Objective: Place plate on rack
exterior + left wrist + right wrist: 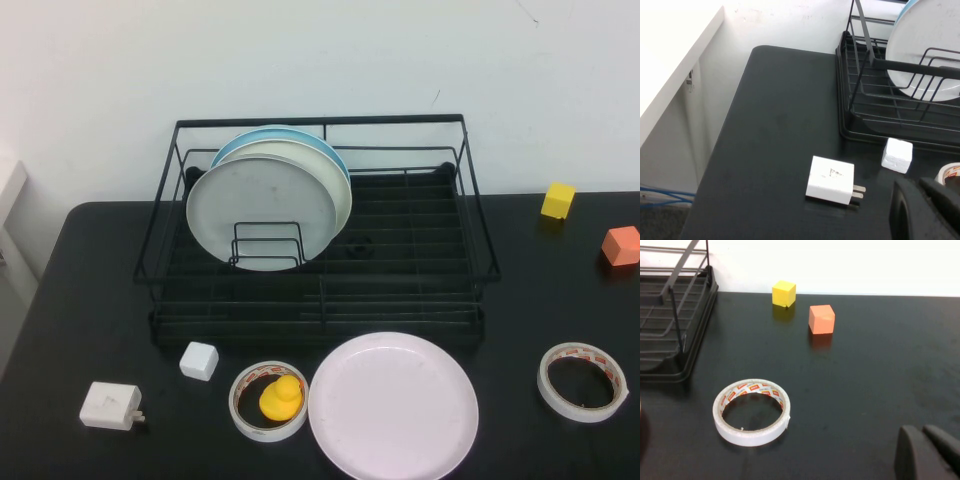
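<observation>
- High view: you have the plate [393,406] lying flat at the near edge of the table, just right of centre, directly in front of the rack [318,300]. The rack fills the middle toward the far edge; its small holder on the left already carries three upright plates [262,208], and the slotted base to their right is bare. Neither arm shows here. A round plate has no long axis, so you may take any part of the rim. A tape roll with a yellow duck [270,401] sits just beside the plate's left rim; a second tape roll [583,381] lies well apart on the right.
- Left wrist view: your left gripper [925,210] hovers near the near-left corner, by the charger [830,180] and white cube [897,155]. Its fingers look nearly closed, holding nothing. The plate is out of sight.
- Right wrist view: your right gripper [927,452] hovers near the near-right corner, beyond the tape roll [751,411], with the yellow cube [784,293] and orange cube [821,319] farther off. Fingers look narrow and empty. I judge neither arm clearly nearer, but the right rim is less crowded.
</observation>
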Robot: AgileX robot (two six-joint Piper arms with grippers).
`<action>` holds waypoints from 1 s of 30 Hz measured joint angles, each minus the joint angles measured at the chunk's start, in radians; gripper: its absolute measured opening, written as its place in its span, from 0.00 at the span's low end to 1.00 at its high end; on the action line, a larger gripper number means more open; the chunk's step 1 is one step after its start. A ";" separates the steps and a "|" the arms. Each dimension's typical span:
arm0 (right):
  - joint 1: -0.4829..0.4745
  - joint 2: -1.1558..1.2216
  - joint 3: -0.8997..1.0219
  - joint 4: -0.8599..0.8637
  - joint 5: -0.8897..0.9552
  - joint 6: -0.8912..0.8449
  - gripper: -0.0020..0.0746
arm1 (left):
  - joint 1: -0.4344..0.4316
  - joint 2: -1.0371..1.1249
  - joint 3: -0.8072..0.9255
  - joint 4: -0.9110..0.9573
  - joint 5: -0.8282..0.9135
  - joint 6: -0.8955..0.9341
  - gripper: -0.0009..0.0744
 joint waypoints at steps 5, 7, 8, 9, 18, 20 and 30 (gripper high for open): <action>0.000 0.000 0.000 0.000 0.000 0.000 0.02 | 0.000 0.000 0.000 -0.002 0.000 0.002 0.01; 0.000 0.000 0.000 0.000 0.000 0.000 0.02 | 0.000 0.000 0.000 -0.007 0.000 0.002 0.01; 0.000 0.000 0.000 0.000 0.000 0.000 0.02 | 0.000 0.000 0.000 -0.010 0.000 0.002 0.01; 0.000 0.000 0.000 0.000 0.000 0.000 0.02 | 0.000 0.000 0.000 -0.015 0.000 0.002 0.01; 0.002 0.000 0.000 0.000 0.000 0.000 0.02 | 0.000 0.000 0.000 -0.021 0.000 0.002 0.01; 0.002 0.000 0.000 0.000 0.000 0.000 0.02 | 0.000 0.000 0.000 -0.025 0.000 0.002 0.01; 0.002 0.000 0.000 -0.002 0.000 0.000 0.02 | 0.000 0.000 0.000 -0.099 0.000 0.002 0.01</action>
